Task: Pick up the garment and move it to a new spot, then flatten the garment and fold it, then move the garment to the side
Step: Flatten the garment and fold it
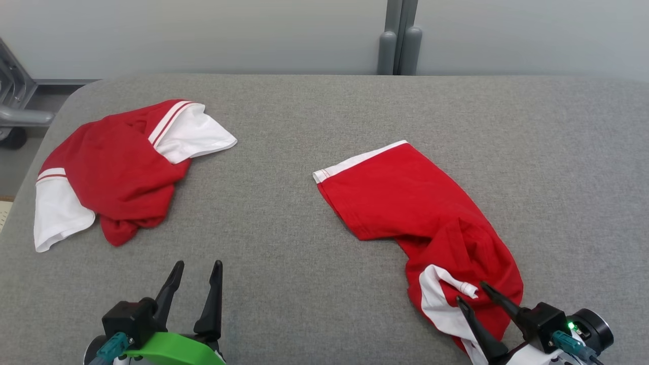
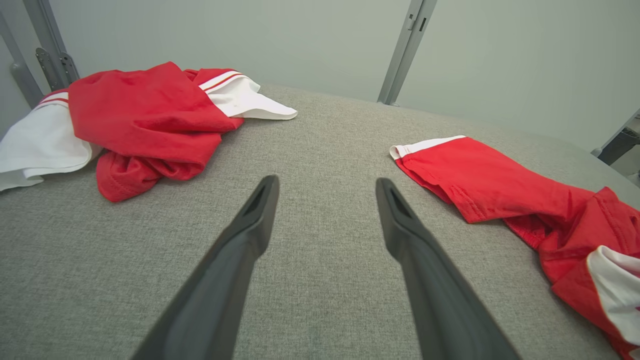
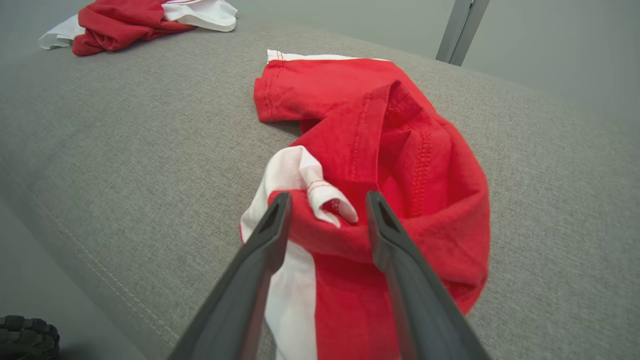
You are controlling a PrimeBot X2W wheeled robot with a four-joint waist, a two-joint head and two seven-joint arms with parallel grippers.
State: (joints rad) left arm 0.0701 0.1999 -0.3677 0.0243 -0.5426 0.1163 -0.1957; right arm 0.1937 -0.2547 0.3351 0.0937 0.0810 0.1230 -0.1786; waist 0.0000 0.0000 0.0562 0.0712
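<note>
A red garment [image 1: 405, 197] with white trim lies crumpled on the right of the grey padded table [image 1: 304, 263]; it also shows in the left wrist view [image 2: 480, 175]. My right gripper [image 1: 470, 292] is at its near end, low over the cloth. In the right wrist view the right gripper [image 3: 327, 200] has its jaws apart, straddling a raised red fold and a twisted white strip [image 3: 325, 192] of the garment [image 3: 350, 95]. My left gripper [image 1: 198, 263] stands open over bare table at the near left, nothing between its fingers [image 2: 250, 225].
A second red and white garment [image 1: 116, 167] lies bunched at the table's far left [image 2: 145, 110]. A grey post [image 1: 400, 40] rises behind the table's back edge. A metal frame [image 1: 15, 101] stands off the left corner.
</note>
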